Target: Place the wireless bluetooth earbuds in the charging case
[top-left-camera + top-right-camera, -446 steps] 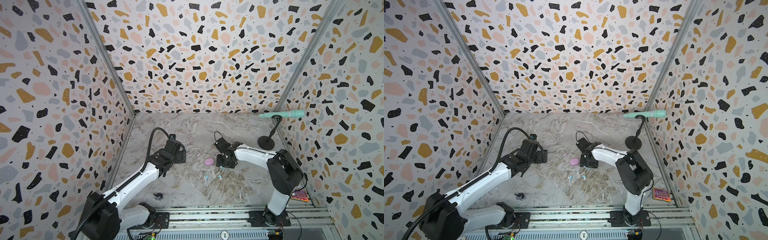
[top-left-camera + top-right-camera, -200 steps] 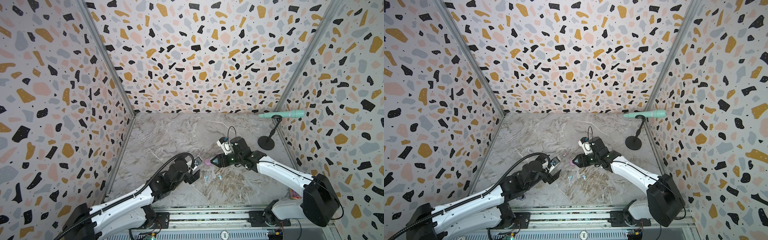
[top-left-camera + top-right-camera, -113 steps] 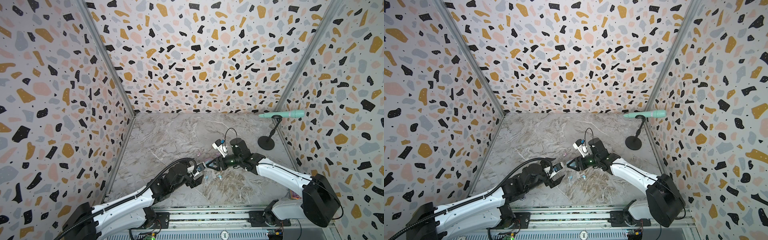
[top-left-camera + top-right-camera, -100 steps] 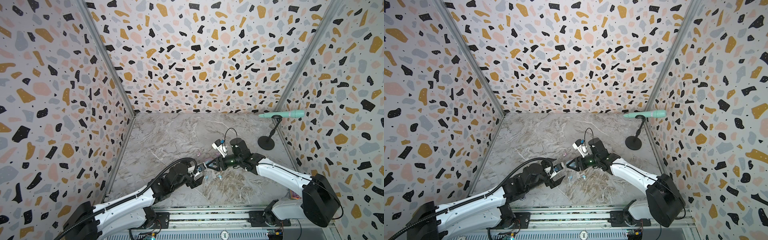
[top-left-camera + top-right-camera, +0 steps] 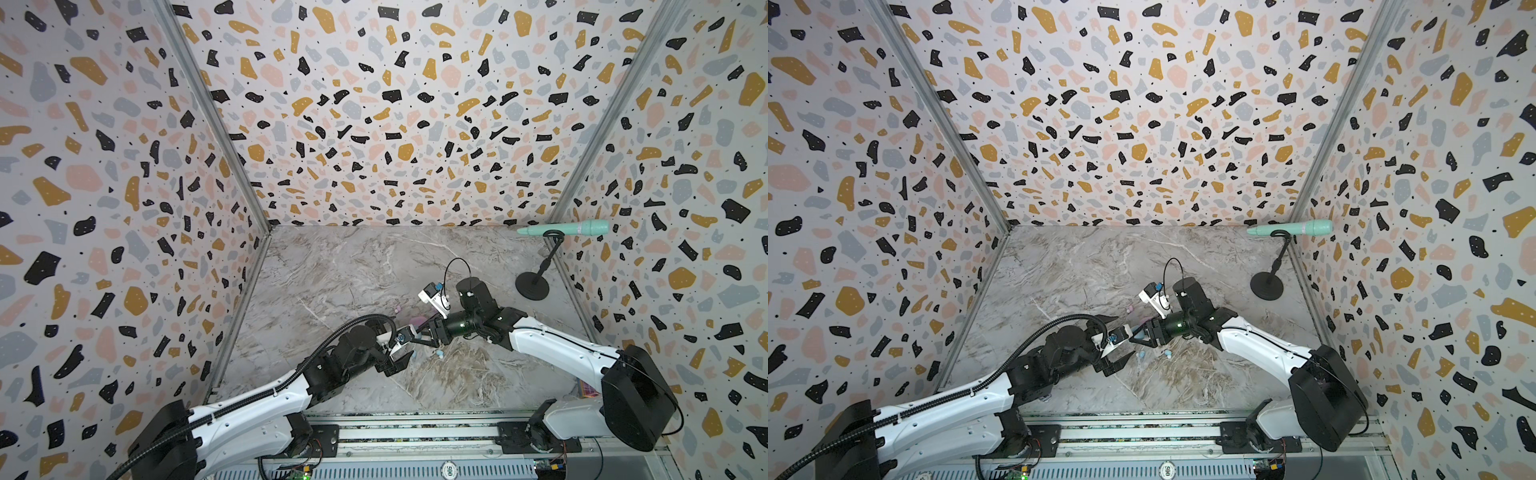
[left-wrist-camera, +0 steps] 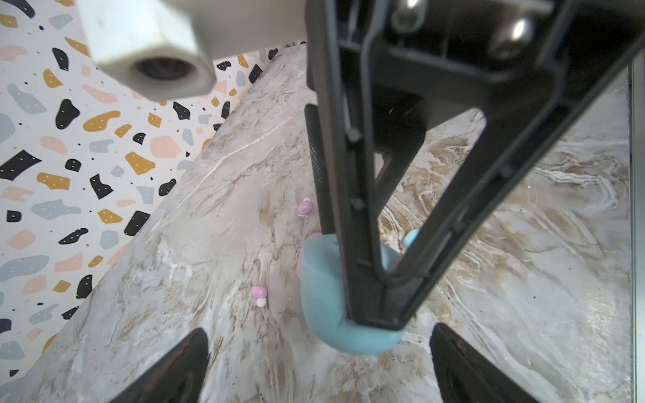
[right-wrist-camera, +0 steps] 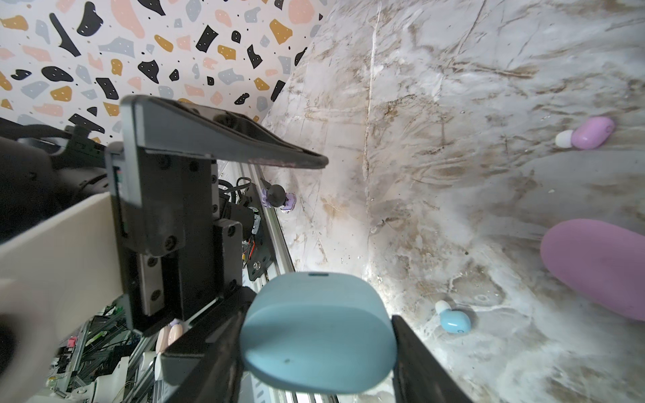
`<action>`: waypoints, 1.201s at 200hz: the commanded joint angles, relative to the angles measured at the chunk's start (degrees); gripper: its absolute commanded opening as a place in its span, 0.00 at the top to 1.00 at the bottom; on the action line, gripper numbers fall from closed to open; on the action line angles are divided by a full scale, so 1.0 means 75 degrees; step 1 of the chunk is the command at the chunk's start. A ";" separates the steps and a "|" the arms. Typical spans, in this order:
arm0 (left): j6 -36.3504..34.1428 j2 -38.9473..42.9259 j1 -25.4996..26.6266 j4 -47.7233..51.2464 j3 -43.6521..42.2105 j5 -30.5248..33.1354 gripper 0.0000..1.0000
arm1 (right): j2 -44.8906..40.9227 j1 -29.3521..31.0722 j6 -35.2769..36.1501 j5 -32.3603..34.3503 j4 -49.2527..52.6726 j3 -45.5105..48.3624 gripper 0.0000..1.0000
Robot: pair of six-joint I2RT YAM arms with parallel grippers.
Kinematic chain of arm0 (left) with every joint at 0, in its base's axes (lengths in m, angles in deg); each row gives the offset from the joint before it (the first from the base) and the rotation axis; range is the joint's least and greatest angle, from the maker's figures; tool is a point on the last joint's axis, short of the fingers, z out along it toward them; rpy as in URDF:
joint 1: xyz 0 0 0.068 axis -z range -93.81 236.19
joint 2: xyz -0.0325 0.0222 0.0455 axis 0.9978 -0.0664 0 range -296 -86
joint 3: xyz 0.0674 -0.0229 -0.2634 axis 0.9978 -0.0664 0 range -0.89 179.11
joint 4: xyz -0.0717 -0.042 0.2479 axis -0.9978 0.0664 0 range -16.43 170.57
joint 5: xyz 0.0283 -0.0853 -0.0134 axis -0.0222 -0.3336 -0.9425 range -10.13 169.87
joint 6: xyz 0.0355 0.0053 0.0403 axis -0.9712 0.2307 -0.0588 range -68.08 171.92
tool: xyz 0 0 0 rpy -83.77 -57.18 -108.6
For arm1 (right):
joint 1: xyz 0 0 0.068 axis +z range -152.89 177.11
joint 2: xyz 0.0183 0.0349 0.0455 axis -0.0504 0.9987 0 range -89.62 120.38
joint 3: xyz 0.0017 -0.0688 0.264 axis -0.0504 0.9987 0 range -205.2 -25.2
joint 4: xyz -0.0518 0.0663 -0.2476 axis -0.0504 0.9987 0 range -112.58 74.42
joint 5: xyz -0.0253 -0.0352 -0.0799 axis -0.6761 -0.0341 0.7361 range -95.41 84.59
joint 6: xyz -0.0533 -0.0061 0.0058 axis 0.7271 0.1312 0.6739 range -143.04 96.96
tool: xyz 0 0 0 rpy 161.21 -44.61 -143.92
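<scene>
right end effector (image 7: 319, 310) clamped on blue case (image 7: 319, 343); left end effector (image 6: 318, 329) wide apart near it.

I'm working in a robotics lab cell, not a home. Printed terrazzo wall panels (image 5: 395, 124) meet at bare metal corner strips (image 5: 216, 124) around a marble-look tabletop (image 5: 353, 270). The left arm (image 5: 249, 411) and right arm (image 5: 557, 349) sit on an aluminium rail (image 5: 415, 440) — loose wiring and gear (image 7: 104, 342) clutter the space beyond it — and a microphone (image 5: 577, 227) stands in the corner.

smooth matt blue plastic case (image 7: 319, 331), glossy pink plastic earbud (image 7: 591, 136), marble-look tabletop (image 7: 453, 87) with a soft sheen
</scene>
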 commanded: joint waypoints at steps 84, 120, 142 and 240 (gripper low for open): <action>-0.0052 -0.0147 0.0244 -0.0538 0.0064 0.0040 0.11 | 0.0147 0.0047 0.0170 -0.0406 0.0004 -0.0216 1.00; -0.0080 -0.0191 0.0320 -0.0585 0.0050 0.0109 0.17 | 0.0181 0.0096 0.0223 -0.0470 0.0099 -0.0324 1.00; -0.0131 -0.0126 0.0362 -0.0585 0.0026 0.0158 0.21 | 0.0183 0.0105 0.0243 -0.0489 0.0149 -0.0370 1.00; -0.0274 -0.0135 0.0573 -0.0409 0.0037 0.0311 0.37 | 0.0160 0.0351 0.0402 -0.0400 0.0513 -0.0612 1.00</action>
